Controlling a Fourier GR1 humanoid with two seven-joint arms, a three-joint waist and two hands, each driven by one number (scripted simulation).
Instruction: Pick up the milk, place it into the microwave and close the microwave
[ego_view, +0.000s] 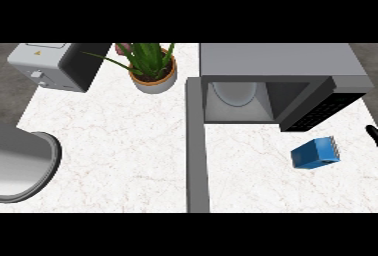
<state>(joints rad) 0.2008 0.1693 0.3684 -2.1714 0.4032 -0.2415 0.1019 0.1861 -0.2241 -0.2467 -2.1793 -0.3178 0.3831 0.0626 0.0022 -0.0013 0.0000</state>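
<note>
One blue milk carton (316, 153) on counter (125, 145), no legible label, microwave (280, 75) open, right-hand (373, 131) fingers' state unclear.

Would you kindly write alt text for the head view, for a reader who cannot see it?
A blue milk carton lies on the white marble counter in front of an open microwave, its door swung toward the viewer. A potted plant and toaster stand behind; a black hand shows at the right edge.

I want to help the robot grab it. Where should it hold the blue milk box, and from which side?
Probably around the middle of the milk box, across its two long blue sides. It lies tilted on the counter, in front of the open microwave, so coming down from above looks easiest. The right hand barely shows at the right edge, closest to it.
</note>
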